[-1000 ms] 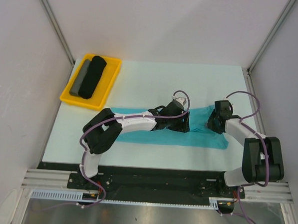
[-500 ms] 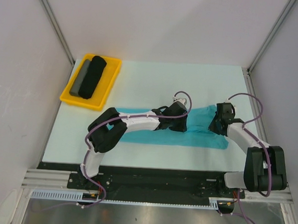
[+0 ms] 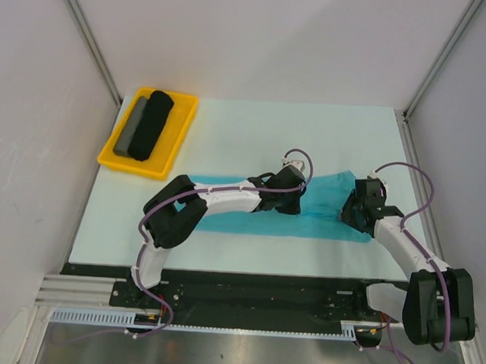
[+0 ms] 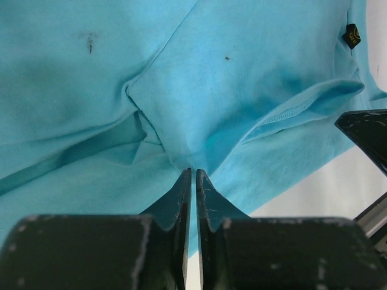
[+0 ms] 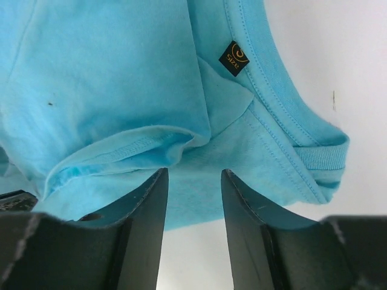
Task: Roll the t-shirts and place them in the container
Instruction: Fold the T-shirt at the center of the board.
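- While the t-shirt (image 3: 323,201) lies as a long folded strip on the counter (image 3: 254,134), the left gripper (image 4: 193,172) pinches a raised fold of it
- Right gripper (image 5: 193,172): jaws apart, near the neck tag (image 5: 233,58)

The left arm (image 3: 217,201) bends at its elbow and lays its forearm out toward 3 o'clock. The left gripper (image 4: 193,172) has its jaws pressed almost together, pinching a fold of the t-shirt (image 4: 199,96). The right arm (image 3: 403,243) stretches low toward 10 o'clock, and the right gripper (image 5: 194,171) holds its jaws parted.
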`<action>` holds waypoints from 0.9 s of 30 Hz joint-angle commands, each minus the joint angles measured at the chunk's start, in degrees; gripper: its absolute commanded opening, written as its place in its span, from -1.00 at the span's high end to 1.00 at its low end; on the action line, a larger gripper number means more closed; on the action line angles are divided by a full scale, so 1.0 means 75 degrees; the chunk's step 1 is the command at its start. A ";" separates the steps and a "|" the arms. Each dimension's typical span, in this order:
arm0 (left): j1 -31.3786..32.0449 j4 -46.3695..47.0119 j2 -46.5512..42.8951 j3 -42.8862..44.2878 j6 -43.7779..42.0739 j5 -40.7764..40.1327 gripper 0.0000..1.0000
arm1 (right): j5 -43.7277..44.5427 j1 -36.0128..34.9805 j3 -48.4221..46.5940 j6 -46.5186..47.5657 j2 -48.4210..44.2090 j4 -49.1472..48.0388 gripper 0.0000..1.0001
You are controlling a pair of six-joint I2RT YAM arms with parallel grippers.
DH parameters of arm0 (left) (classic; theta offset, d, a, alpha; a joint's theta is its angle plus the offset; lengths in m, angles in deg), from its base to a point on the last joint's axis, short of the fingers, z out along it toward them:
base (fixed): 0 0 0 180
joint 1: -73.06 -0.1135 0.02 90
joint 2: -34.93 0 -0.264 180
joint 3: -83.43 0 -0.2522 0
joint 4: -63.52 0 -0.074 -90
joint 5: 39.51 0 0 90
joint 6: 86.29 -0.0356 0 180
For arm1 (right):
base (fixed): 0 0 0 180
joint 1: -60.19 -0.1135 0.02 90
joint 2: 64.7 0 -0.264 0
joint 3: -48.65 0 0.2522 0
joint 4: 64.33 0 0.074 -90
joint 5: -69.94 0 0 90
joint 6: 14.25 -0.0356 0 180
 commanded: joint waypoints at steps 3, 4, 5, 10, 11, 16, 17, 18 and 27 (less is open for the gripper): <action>0.0064 -0.0096 -0.0279 0.0150 -0.0113 -0.0043 0.79 | -0.0098 0.0078 -0.0069 -0.0216 -0.0186 -0.0323 0.09; 0.0064 -0.0120 -0.0302 0.0161 -0.0136 -0.0067 0.79 | -0.0052 0.0090 -0.0174 -0.0227 -0.0082 -0.0359 0.10; 0.0064 -0.0155 -0.0291 0.0161 -0.0183 -0.0078 0.80 | -0.0017 0.0148 -0.0245 -0.0227 -0.0022 -0.0382 0.10; 0.0052 -0.0272 -0.0150 0.0337 -0.0254 0.0027 0.93 | -0.0028 0.0488 -0.0620 -0.0192 0.0364 -0.0757 0.11; 0.0064 -0.0273 -0.0138 0.0325 -0.0265 0.0050 0.94 | -0.0017 0.0535 -0.0737 -0.0192 0.0469 -0.0816 0.12; 0.0052 -0.0343 -0.0150 0.0349 -0.0347 0.0062 0.98 | 0.0030 0.0594 -0.1019 -0.0169 0.0704 -0.1073 0.13; 0.0052 -0.0343 -0.0162 0.0349 -0.0371 0.0062 0.98 | 0.0042 0.0594 -0.1042 -0.0169 0.0925 -0.1155 0.14; 0.0052 -0.0366 -0.0173 0.0360 -0.0371 0.0074 0.98 | 0.0042 0.0594 -0.1054 -0.0146 0.1078 -0.1261 0.16; 0.0052 -0.0425 -0.0442 0.0431 -0.0453 0.0074 0.96 | -0.0356 0.0454 -0.1032 0.0194 0.1878 -0.1099 0.78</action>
